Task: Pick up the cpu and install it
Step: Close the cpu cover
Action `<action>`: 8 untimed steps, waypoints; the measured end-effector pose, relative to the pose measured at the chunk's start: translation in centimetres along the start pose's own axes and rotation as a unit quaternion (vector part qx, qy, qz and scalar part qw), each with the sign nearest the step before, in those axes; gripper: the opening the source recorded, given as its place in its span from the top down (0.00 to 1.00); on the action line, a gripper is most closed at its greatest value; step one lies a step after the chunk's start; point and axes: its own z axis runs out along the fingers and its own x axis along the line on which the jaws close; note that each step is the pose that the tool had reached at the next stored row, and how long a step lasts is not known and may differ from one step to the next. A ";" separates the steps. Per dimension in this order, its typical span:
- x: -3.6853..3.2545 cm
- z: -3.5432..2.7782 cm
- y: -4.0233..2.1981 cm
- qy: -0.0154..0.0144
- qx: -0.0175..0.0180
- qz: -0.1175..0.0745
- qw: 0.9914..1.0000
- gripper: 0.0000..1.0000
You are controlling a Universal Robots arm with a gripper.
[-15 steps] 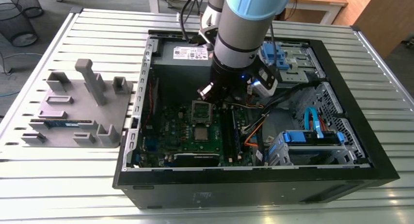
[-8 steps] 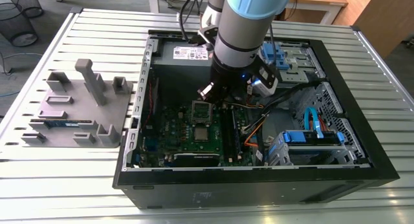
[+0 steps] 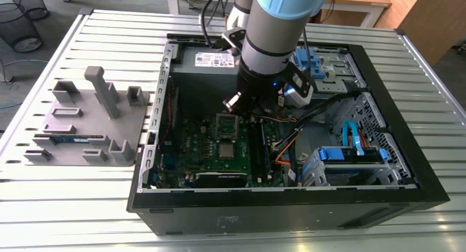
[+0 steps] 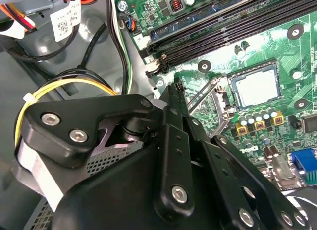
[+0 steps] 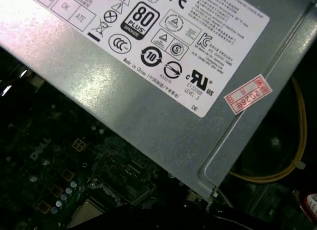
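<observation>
The cpu, a small square chip with a silver-grey top, lies flat in its socket on the green motherboard inside the open computer case. It also shows in the second wrist view and as a pale corner in the first wrist view. The socket's metal frame stands open just behind it. My gripper hangs above that frame, apart from the cpu. In the second wrist view its black fingers meet at a narrow tip, shut with nothing between them.
The grey power supply sits close behind the gripper. Cables and memory slots run beside the socket. Blue drive cages fill the case at the exterior view's right. A grey fixture plate holds a memory stick.
</observation>
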 end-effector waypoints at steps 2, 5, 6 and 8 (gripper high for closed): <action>0.00 -0.07 0.01 0.001 0.000 -0.003 1.000 0.89; 0.00 -0.21 0.03 0.001 0.000 -0.008 1.000 0.89; -0.01 -0.26 0.04 0.001 0.000 -0.010 1.000 0.89; -0.01 -0.31 0.04 0.002 0.000 -0.013 1.000 0.89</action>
